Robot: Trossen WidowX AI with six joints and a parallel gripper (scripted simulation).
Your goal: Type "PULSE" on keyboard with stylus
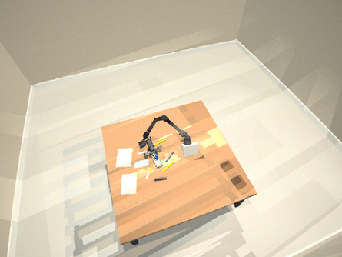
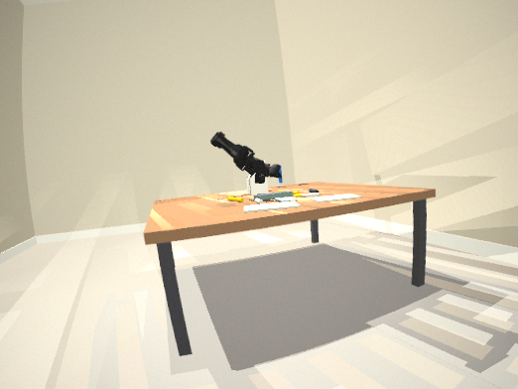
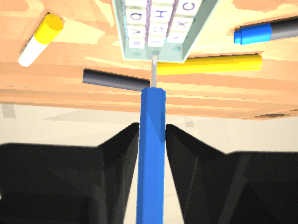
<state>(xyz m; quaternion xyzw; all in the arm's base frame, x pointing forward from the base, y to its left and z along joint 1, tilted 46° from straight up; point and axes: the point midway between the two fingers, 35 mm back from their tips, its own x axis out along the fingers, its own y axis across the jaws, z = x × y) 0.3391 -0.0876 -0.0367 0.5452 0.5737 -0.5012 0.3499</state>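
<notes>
Pinching the stylus (image 3: 151, 145) between its two black fingers, the gripper (image 3: 151, 137) is closed narrow on the shaft, one finger on each side of it. In the wrist view the stylus runs from 6 o'clock straight up to 12: a bright blue, faceted barrel that narrows at its top into a thin pale grey tip. That tip reaches the near edge of the keyboard (image 3: 160, 30), a pale green-grey tray of white square keys with dark letters; Q, H, C and X can be read, the rest are too blurred. Whether the tip touches a key I cannot tell.

Just beyond the tip, a dark grey pen (image 3: 112, 80) lies at 10 o'clock on the counter (image 3: 60, 85), and a yellow pen (image 3: 215, 65) lies at 2 o'clock, both just beside the keyboard's near edge. Farther out, a yellow-and-white marker (image 3: 40, 40) sits at 10 o'clock, and a blue-capped grey marker (image 3: 265, 32) at 2 o'clock.

From the top, the arm (image 1: 162, 123) arches from its white base (image 1: 189, 149) to the keyboard, with two white sheets (image 1: 124, 157) at 9 o'clock of the gripper.
</notes>
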